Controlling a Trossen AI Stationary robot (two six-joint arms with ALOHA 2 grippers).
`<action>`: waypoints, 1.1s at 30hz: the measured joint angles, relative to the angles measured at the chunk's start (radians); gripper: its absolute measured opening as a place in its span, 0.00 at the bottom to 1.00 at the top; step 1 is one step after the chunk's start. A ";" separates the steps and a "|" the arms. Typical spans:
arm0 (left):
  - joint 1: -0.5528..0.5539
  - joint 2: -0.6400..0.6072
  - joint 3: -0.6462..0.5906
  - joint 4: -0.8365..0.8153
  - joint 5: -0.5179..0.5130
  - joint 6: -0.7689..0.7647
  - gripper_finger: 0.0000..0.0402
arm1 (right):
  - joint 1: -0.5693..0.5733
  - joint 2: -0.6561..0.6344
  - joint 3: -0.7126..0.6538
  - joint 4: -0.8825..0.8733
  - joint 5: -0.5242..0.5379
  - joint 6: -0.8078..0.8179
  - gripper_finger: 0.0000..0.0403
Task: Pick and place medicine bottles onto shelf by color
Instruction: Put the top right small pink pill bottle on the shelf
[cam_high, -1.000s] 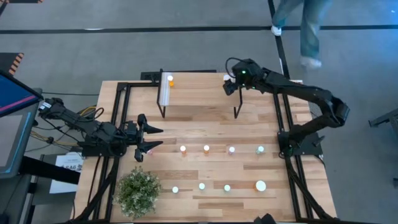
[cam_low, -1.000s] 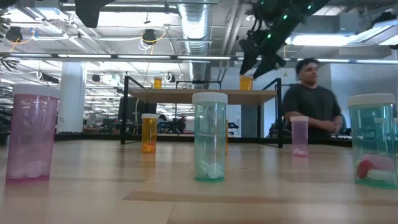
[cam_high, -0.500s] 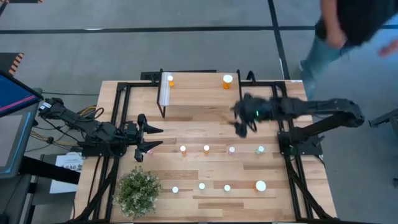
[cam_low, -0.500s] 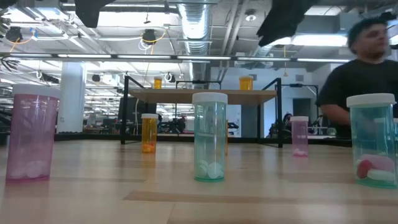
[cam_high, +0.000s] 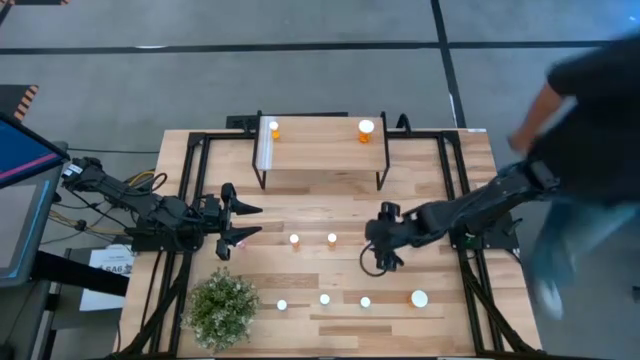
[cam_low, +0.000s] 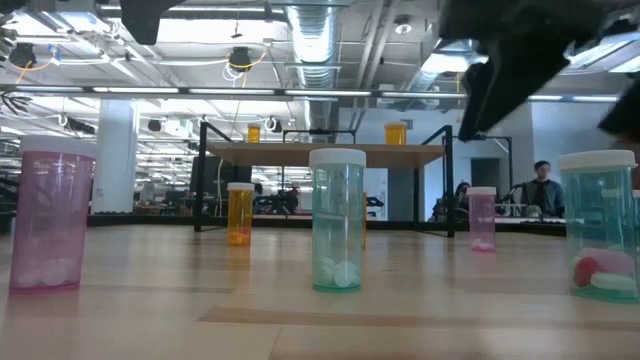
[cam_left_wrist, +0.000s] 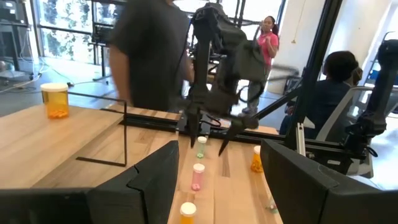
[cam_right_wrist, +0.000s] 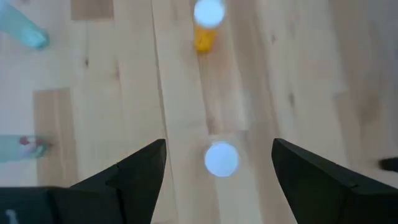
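Swung away from the shelf (cam_high: 320, 145) since a second ago, right gripper (cam_high: 381, 255) now over the bottle row, fingers spread, white-capped bottle (cam_right_wrist: 221, 159) directly below; next: drop and close; left gripper (cam_high: 236, 224) parked apart.

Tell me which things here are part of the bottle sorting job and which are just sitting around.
Part of the job:
medicine bottles on the table
two orange bottles on the shelf
shelf
right claw, open above the middle row
left claw, open, waiting at the table's left

Just there:
green plant
person beside the table
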 joint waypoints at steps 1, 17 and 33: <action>0.000 0.000 0.000 0.000 0.000 0.000 0.53 | 0.000 0.018 0.000 -0.005 -0.001 0.008 0.77; 0.000 0.000 0.000 -0.001 0.000 -0.002 0.53 | -0.069 0.024 -0.100 0.086 -0.065 0.004 0.77; 0.000 0.000 0.000 0.003 0.000 -0.002 0.53 | -0.089 0.043 -0.221 0.262 -0.091 -0.001 0.77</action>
